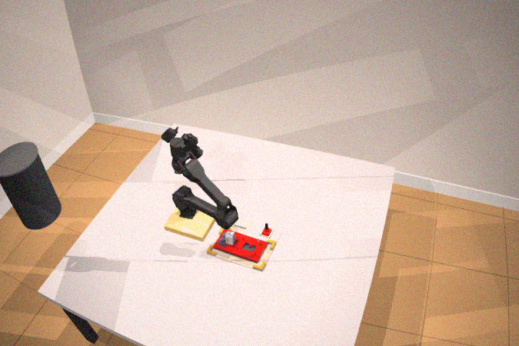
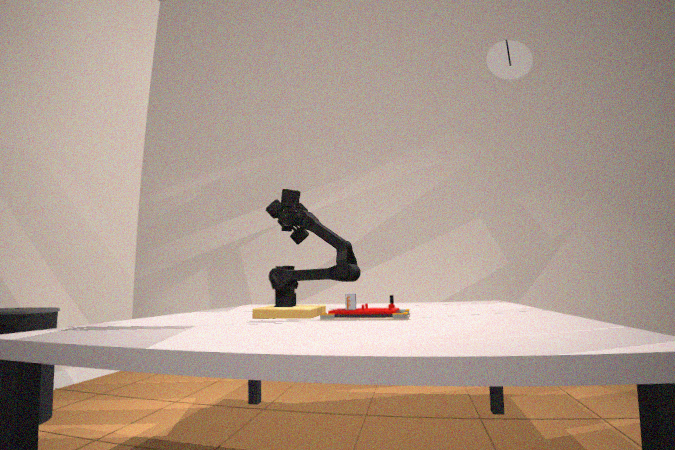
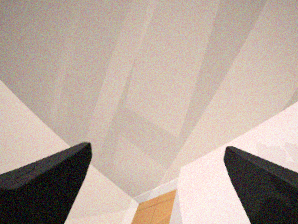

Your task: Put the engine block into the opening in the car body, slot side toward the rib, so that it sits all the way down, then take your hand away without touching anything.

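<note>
The engine block [image 1: 229, 237] [image 2: 350, 301], a small light grey block, stands upright at the left end of the red car body [image 1: 240, 250] [image 2: 372, 311] in the top and exterior views and rises well above it. Its base is too small to show how deep it sits, and which way its slot faces cannot be told. A dark recess [image 1: 249, 247] shows further right in the body. My gripper [image 3: 158, 152] is open, with nothing between its fingers in the wrist view. It is raised high behind the arm's base, far from the block and body, and faces the walls.
Yellow corner brackets [image 1: 260, 265] surround the car body. A small red piece with a black knob [image 1: 267, 230] [image 2: 391, 300] stands behind it. The arm's elbow [image 1: 227, 216] [image 2: 347, 271] hangs near the body's left end. The base sits on a yellow slab [image 1: 186, 228] [image 2: 287, 312].
</note>
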Controlling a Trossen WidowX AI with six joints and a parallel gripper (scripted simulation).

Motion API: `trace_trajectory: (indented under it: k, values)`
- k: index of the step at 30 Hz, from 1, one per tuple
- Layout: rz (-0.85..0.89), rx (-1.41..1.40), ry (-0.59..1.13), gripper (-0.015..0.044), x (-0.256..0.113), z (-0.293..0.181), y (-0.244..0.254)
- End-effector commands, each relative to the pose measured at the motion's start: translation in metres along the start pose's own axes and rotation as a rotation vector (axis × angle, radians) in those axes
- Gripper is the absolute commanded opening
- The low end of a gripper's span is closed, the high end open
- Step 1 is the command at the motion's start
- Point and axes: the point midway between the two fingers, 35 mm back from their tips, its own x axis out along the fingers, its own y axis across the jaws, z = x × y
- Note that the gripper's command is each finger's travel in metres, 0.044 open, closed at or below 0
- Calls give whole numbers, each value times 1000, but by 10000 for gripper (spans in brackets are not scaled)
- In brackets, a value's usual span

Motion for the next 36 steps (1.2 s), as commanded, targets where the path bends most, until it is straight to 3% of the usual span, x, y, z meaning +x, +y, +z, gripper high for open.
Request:
trace_trajectory:
  k: [1,13,36]
  values:
    - [0,0,0,426,0,0,0]
    - [-174,-159,-69,440,8,8,-12]
    - [-838,-540,-38,440,20,51,-81]
